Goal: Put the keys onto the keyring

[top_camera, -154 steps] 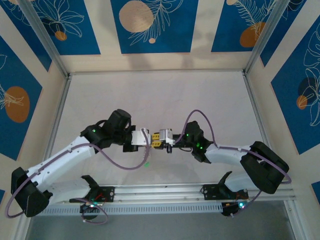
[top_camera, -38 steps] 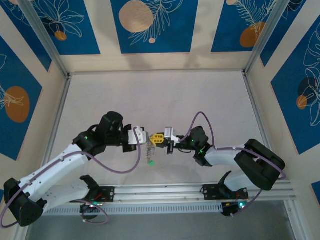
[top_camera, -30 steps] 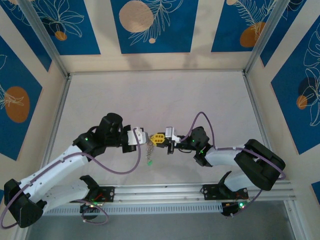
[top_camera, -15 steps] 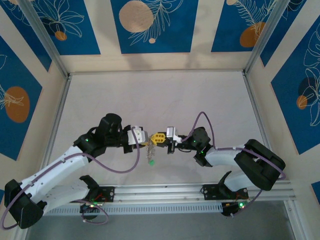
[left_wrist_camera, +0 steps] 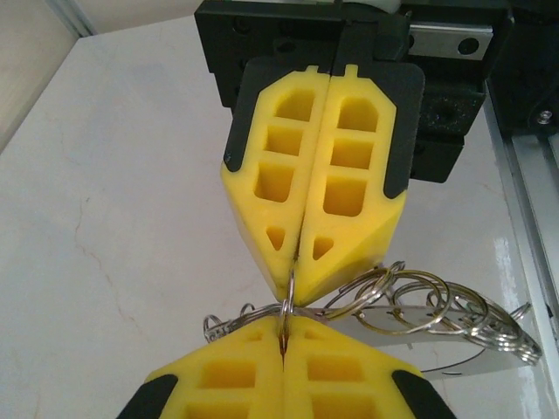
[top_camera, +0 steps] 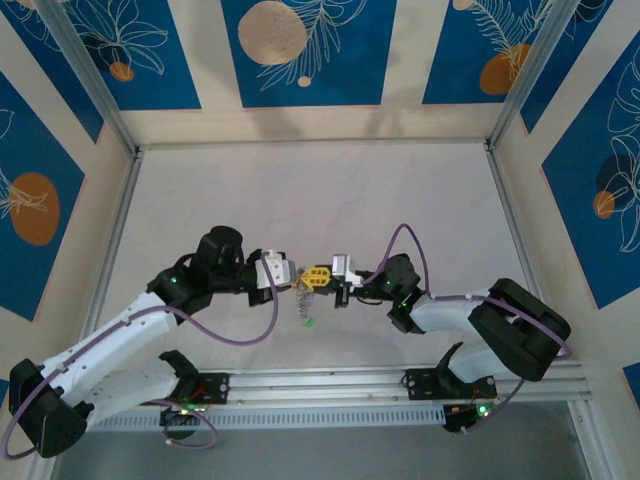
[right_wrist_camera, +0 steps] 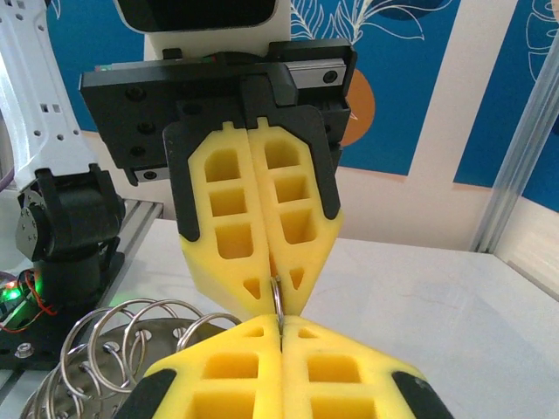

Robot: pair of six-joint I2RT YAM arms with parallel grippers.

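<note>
1. Saw a pale, faintly veined worktop (top_camera: 320, 190), closed in by metal frame bars (top_camera: 112, 250) left and right.
2. Found an aluminium rail (top_camera: 330, 385) laid along its near edge.
3. Noted both arm bases (top_camera: 190, 385) bolted to that rail.

Both arms bend inward, left gripper (left_wrist_camera: 284, 333) and right gripper (right_wrist_camera: 281, 330) clamped shut, tips seemingly touching.

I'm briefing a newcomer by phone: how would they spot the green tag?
In the middle of the pale table, the left hand and right hand meet tip to tip. Just nearer the arm bases is a tiny green tag, bright green beside silvery rings.
</note>
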